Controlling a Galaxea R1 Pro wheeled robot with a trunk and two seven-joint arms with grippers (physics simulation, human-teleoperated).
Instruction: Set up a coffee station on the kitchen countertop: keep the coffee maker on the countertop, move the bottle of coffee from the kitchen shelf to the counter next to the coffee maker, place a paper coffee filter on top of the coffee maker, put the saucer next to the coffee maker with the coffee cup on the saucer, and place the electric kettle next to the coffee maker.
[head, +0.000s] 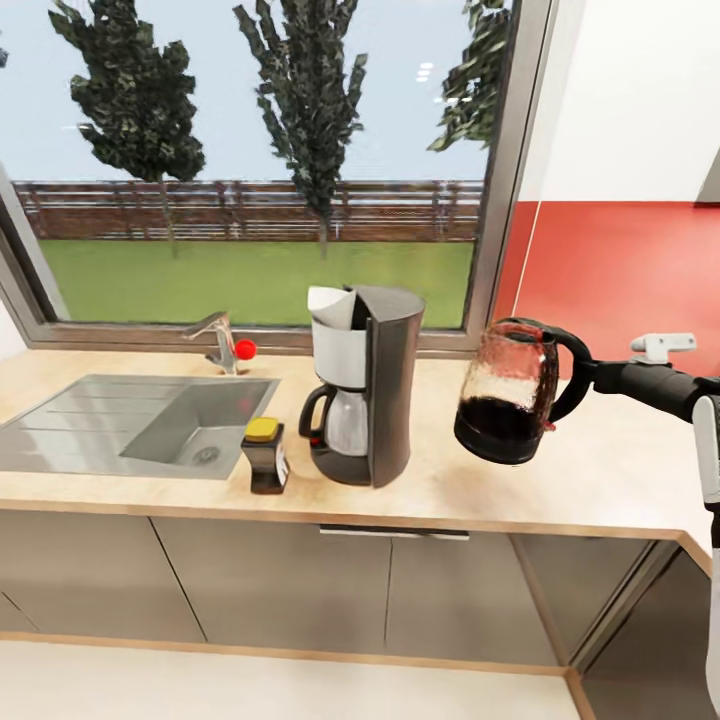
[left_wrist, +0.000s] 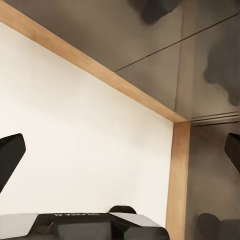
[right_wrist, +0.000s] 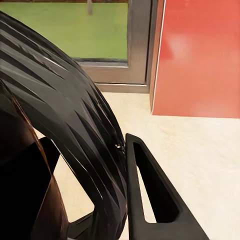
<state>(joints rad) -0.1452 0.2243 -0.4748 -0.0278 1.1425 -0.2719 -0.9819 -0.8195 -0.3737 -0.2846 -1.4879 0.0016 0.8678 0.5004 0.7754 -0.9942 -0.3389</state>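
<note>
On the kitchen countertop stands the black coffee maker, with the white paper coffee filter in its top. The bottle of coffee, yellow-capped, stands close to its left. To the right of the coffee maker, the glass electric kettle hangs tilted just above the counter. My right gripper is shut on its black loop handle, with one finger beside it. My left gripper is open, low over the pale floor. The saucer, coffee cup and kitchen shelf are out of view.
A steel sink with a faucet is set into the counter left of the bottle. A large window runs behind it, and a red backsplash stands at the right. Grey cabinet fronts lie below.
</note>
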